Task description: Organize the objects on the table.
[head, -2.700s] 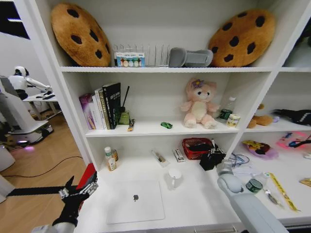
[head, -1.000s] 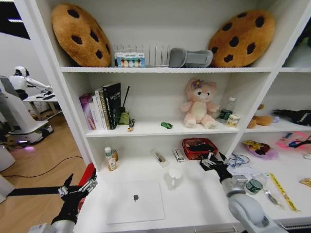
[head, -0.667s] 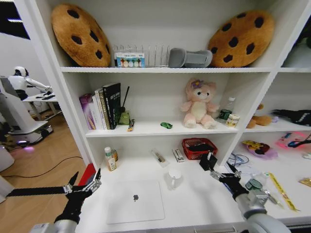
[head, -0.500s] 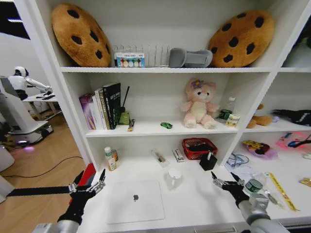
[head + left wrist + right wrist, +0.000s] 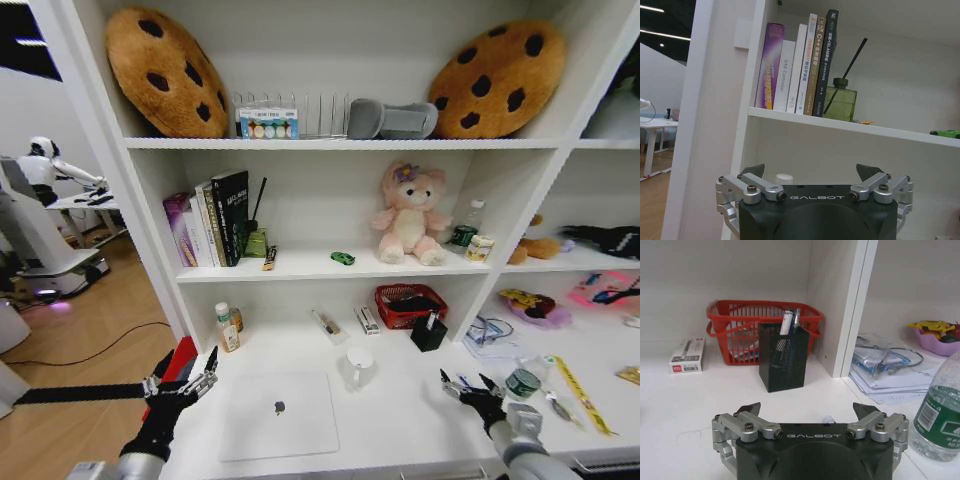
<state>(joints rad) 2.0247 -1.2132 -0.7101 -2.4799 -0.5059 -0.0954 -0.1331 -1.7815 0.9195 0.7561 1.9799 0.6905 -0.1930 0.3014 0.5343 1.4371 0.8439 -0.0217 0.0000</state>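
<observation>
The white counter (image 5: 400, 420) is seen below the shelves, with the closed silver laptop (image 5: 278, 414) lying flat near its front edge, left of a white cup (image 5: 359, 365). Further back, a red basket (image 5: 405, 304) is set against the rear wall, and a black mesh pen holder (image 5: 428, 332) with pens (image 5: 789, 322) upright in it is stood just in front of the basket, free of any gripper. A moment ago a pen was being put into this holder by the right gripper (image 5: 468, 390); it has since been let go and the right gripper has been drawn back toward the front of the counter, empty, with its jaws spread apart. That placement is judged to be finished, so one piece of clutter counts as put away. The yellow ruler (image 5: 582, 394) is left lying on the right side of the counter near a green-labelled bottle (image 5: 522, 382), apparently not yet handled. The left gripper (image 5: 185, 382) is held beside the left front corner of the counter, jaws apart and empty, little changed. The tiny green car (image 5: 343, 258) is resting on the shelf above.
</observation>
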